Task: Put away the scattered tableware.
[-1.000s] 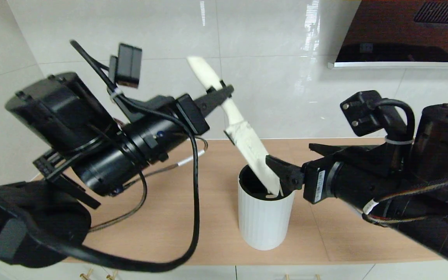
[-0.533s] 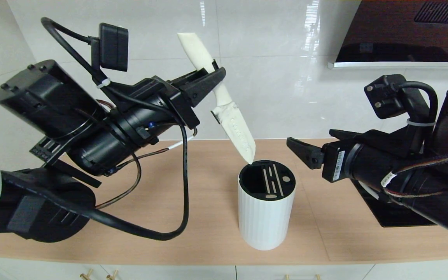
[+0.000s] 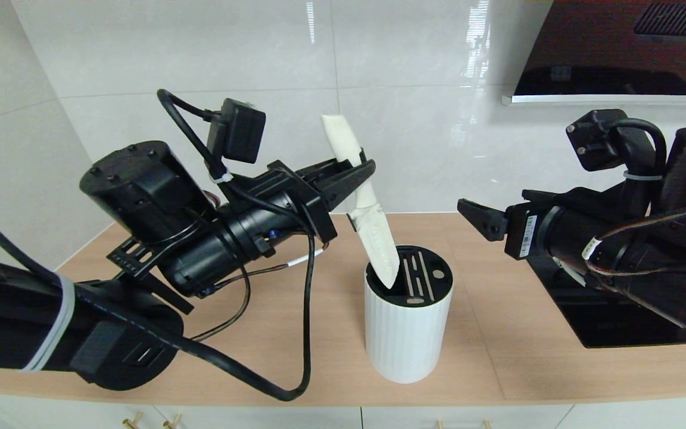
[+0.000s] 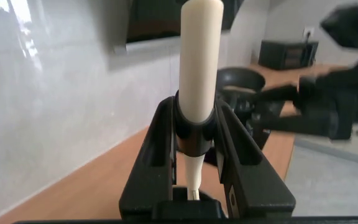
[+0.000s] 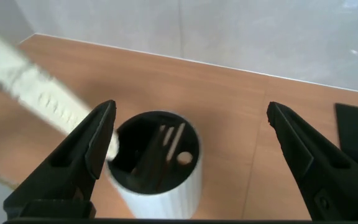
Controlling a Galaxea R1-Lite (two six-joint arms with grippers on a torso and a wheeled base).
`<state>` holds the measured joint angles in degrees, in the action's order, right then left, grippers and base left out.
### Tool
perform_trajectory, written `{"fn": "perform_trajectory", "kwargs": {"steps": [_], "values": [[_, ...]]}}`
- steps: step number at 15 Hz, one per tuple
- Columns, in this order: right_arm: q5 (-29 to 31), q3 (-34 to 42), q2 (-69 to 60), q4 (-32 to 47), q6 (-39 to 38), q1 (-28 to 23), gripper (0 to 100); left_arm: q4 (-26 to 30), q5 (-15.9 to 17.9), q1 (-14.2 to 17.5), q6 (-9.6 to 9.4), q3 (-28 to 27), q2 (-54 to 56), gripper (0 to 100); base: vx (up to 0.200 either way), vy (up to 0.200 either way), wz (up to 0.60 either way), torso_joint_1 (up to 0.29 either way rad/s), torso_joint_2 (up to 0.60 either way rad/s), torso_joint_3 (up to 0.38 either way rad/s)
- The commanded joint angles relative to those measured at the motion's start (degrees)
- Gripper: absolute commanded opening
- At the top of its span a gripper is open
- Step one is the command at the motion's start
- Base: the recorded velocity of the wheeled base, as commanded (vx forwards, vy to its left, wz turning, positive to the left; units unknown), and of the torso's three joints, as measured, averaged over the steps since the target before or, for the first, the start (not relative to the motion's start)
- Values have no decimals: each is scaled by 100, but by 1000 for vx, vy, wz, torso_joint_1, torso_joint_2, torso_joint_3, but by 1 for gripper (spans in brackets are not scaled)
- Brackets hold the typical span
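White ribbed knife holder (image 3: pixel 407 339) stands near the front edge of the wooden worktop (image 3: pixel 271 333), its black top cut into a wide opening on the left and narrow slots on the right. A cream ceramic knife (image 3: pixel 377 244) hangs point-down over it, with the tip at or just inside the wide left opening; how deep it sits cannot be told. The knife's long axis is not upright: the handle leans up, back and to the left, and the blade runs down to the right towards the holder.

The left pincer (image 3: pixel 358 176) comes in from the left and is clamped across the handle, which the left wrist view shows pinched between both fingers (image 4: pixel 160 137). Any descent should probably follow the blade's own slant, or the blade should be righted first, or the edge may catch the rim.

The right pincer (image 3: pixel 479 215) hovers to the right of the holder, well apart from it, fingers spread and empty. A black hob (image 3: pixel 593 325) lies on the right.
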<state>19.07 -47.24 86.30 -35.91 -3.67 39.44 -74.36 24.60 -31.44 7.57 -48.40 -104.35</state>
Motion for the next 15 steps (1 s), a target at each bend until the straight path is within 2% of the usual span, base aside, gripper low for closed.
{"fn": "perform_trajectory", "kwargs": {"steps": [1, 4, 10, 15], "values": [[1, -5, 63, -3, 7, -41, 100, -78, 1, -55, 8, 6, -279, 0, 0, 0, 0, 0, 0, 0], [1, -5, 80, -3, 7, -41, 100, -289, -8, -108, -1, -12, -621, 0, 0, 0, 0, 0, 0, 0], [1, -13, 63, -12, 7, -41, 100, -342, -34, -161, -54, -3, -964, 0, 0, 0, 0, 0, 0, 0], [9, -13, 71, -12, 7, -41, 100, -360, -149, -380, -71, -126, -1518, 0, 0, 0, 0, 0, 0, 0]]}}
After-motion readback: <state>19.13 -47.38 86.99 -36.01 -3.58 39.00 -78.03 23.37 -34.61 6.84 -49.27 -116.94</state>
